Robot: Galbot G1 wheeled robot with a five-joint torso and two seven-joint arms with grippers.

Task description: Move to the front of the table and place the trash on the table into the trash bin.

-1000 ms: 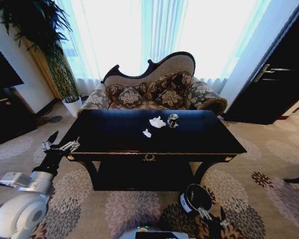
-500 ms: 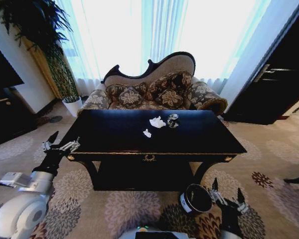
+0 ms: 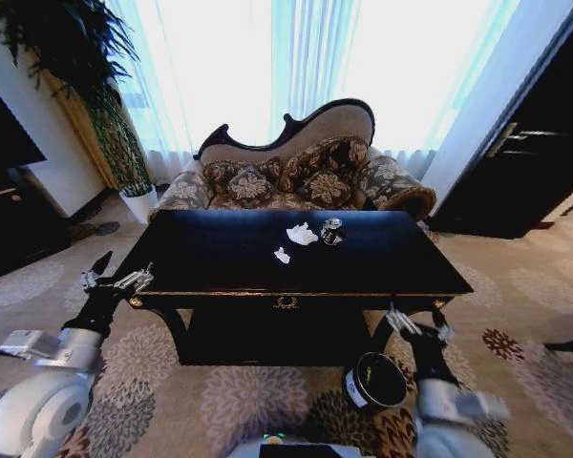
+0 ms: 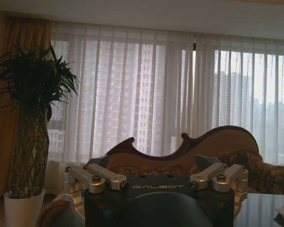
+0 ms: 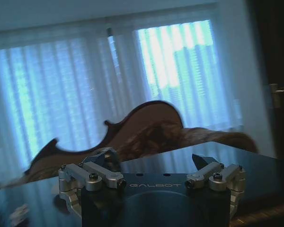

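Note:
The glossy black table [image 3: 220, 262] with gold trim stands right in front of me. On its far middle lie the trash: a white tissue wad [image 3: 302, 234], a smaller wad [image 3: 282, 255] and a small dark round cup [image 3: 331, 231]. The black trash bin [image 3: 374, 380] stands on the carpet below the table's front right. My right gripper [image 3: 418, 324] is open, raised well above and to the right of the bin at the table's front edge. My left gripper [image 3: 115, 279] is open beside the table's front left corner. In the right wrist view the right gripper [image 5: 154, 177] faces across the tabletop [image 5: 189, 158].
A patterned sofa [image 3: 296, 176] stands behind the table before bright curtains. A tall plant in a white pot [image 3: 138, 202] is at the back left, and a dark door [image 3: 525, 162] at the right. Flowered carpet [image 3: 516, 296] surrounds the table.
My right arm has risen from low beside the trash bin up to the table's front right edge. The left arm and the things on the table have stayed put.

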